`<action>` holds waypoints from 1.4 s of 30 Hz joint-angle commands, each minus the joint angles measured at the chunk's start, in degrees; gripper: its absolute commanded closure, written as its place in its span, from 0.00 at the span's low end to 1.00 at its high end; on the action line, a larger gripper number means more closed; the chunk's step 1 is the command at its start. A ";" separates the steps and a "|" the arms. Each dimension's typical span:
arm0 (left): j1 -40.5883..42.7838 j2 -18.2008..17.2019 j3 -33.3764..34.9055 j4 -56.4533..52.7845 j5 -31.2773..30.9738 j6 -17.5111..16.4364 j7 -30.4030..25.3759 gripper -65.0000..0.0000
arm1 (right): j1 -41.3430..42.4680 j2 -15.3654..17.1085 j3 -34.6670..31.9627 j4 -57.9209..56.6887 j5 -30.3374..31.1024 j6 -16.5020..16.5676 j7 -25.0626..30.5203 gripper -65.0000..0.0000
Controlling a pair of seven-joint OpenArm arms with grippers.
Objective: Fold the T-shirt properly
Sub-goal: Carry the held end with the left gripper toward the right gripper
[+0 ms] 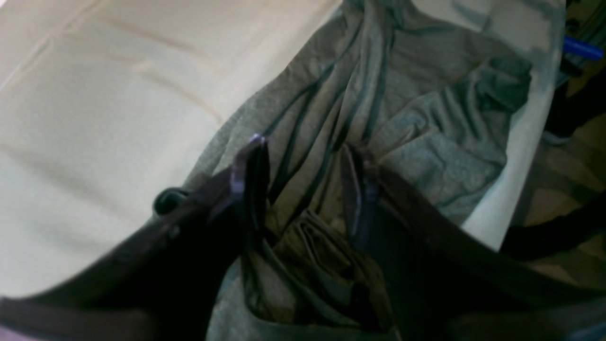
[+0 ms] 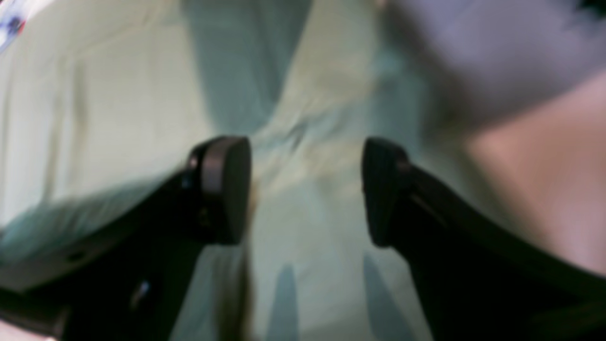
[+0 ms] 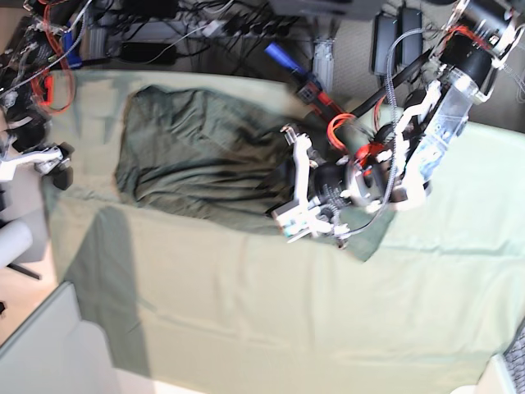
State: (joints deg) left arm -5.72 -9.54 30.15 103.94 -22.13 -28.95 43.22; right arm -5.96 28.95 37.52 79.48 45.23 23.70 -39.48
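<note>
Left gripper [image 1: 303, 156], lower centre of the left wrist view: jaws parted, bunched cloth between them, nothing pinched. T-shirt [image 3: 197, 156] lies upper left-centre in the base view on the pale table cover [image 3: 271, 312], crumpled, one end under the left arm. Soft, limp, light knit; probably best taken at a hem or sleeve edge. Right gripper [image 2: 305, 189] released over bare cover. Collar and far sleeve not discernible; right wrist view blurred
</note>
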 commanded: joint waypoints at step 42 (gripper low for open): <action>4.94 -0.79 18.97 5.44 13.44 1.51 -4.42 0.57 | 13.05 -0.24 -24.52 -8.83 -16.28 2.05 9.62 1.00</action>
State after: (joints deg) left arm -0.16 -10.79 49.17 108.60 -8.19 -27.86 40.23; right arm 6.22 27.46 12.60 69.52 28.47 25.30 -30.94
